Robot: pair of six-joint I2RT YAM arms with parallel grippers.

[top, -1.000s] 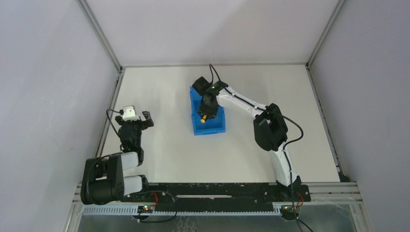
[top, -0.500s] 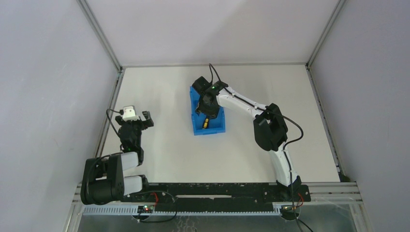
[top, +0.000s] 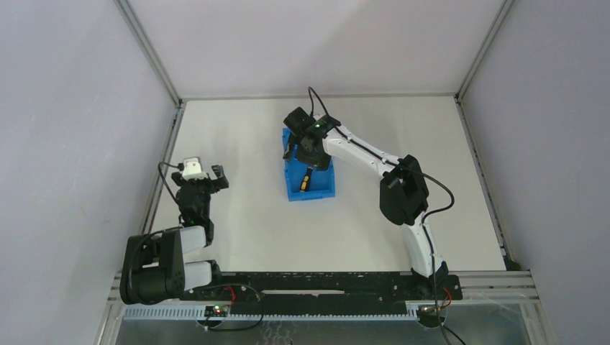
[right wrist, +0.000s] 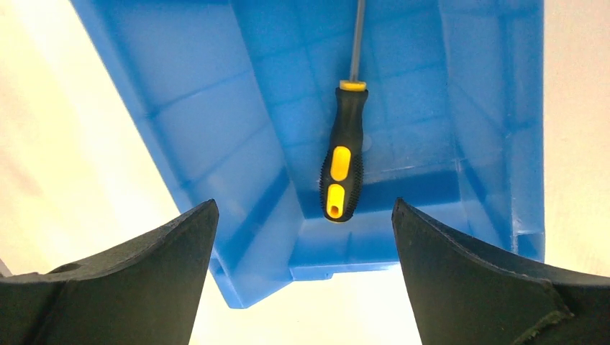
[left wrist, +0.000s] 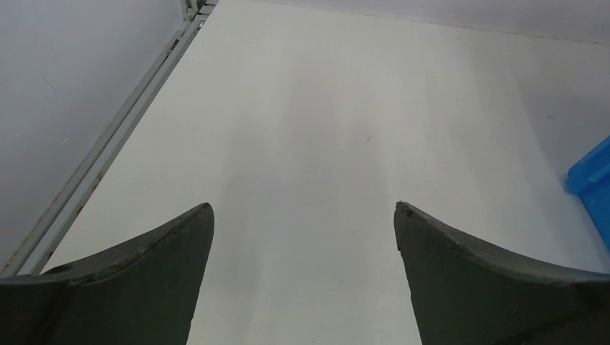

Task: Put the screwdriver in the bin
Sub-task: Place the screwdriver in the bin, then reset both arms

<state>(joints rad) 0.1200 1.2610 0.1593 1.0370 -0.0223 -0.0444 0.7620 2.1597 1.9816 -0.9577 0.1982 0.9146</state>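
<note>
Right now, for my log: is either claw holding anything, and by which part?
Nothing is held. The left claw and right claw are open; the screwdriver lies free in the blue bin.

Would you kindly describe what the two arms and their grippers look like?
The left arm and right arm have white links with bulky black joints and thin black cables. A green light glows on the right wrist; a white block sits on the left one. The left gripper and right gripper each have two dark grey, matte fingers tapering to points.

Bin (right wrist: 216, 108) walls hem the screwdriver (right wrist: 343, 162), open from above, right end effector (right wrist: 303, 204) seemingly clear overhead
</note>
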